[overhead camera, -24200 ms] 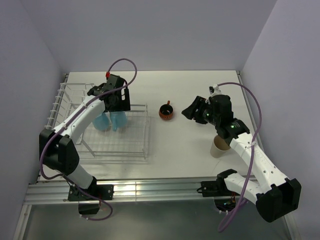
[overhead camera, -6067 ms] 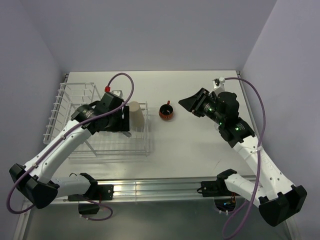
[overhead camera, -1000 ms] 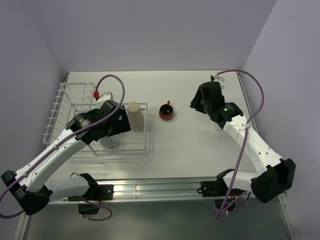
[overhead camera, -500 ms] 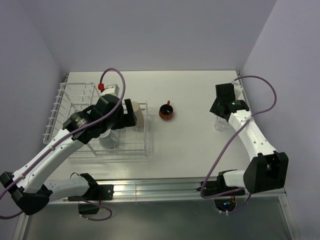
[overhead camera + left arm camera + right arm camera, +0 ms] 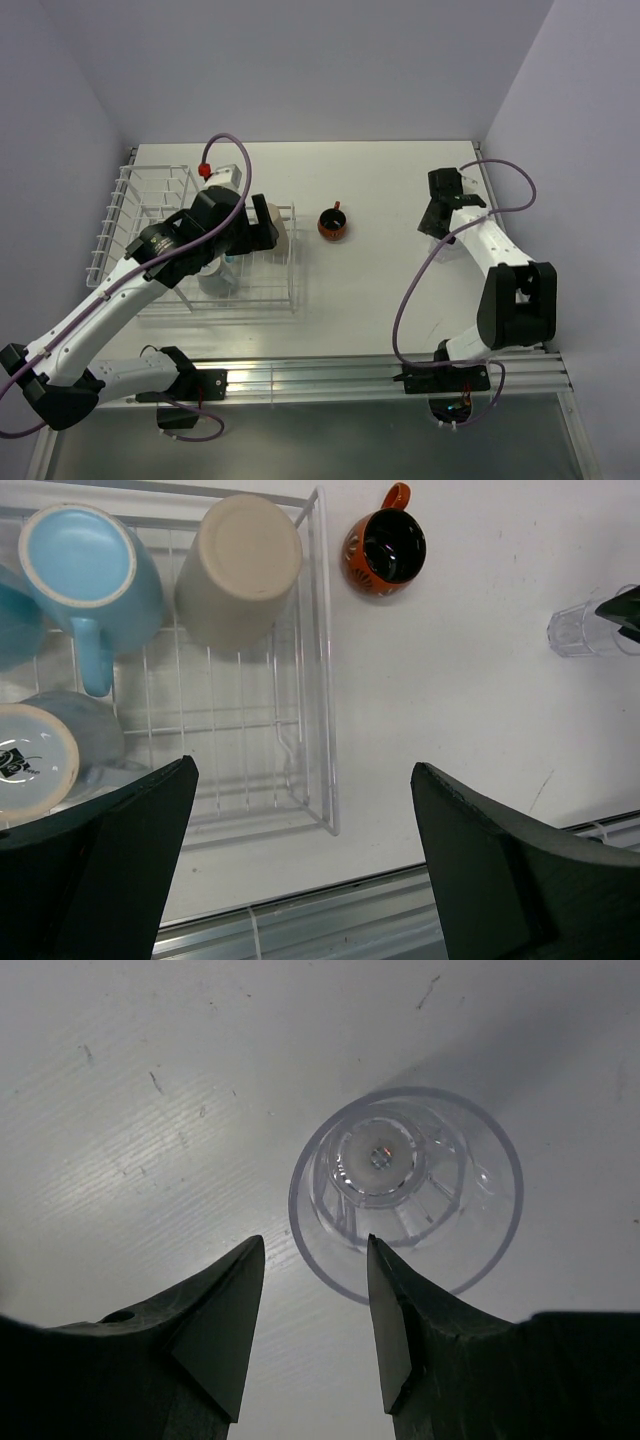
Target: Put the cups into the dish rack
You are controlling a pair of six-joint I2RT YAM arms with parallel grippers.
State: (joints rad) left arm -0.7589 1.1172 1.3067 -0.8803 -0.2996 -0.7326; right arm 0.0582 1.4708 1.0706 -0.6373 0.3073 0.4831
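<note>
Only the red-orange mug [image 5: 332, 224] and a clear glass stand outside the dish rack [image 5: 140, 195]

Above the rack's right end hangs the left pincer [image 5: 300, 880], its jaws spread wide with nothing between them. Seen from the left wrist, the cream mug [image 5: 240, 568] sits bottom up against the rack's right wall, ahead of the pincer and apart from it. Just beside it to the left is a light blue mug [image 5: 85, 565], also bottom toward the camera, with its handle pointing back toward the pincer. A second blue mug [image 5: 15, 625] shows at the left edge of that view. A third mug [image 5: 40, 755], greyish blue with a pale base, lies partly behind the left finger [image 5: 110, 870]. All four are inside the rack's wires.

The red-orange mug is upright on the white tabletop [image 5: 450, 730], just beyond the rack's right wall, its dark inside facing up. No pincer touches it.

Far to the right, the right pincer [image 5: 312, 1260] points down at a clear glass [image 5: 405, 1185] standing upright on the tabletop. Its jaws are parted, and the near rim of the glass lies just ahead of the fingertips; whether they touch it I cannot tell
</note>
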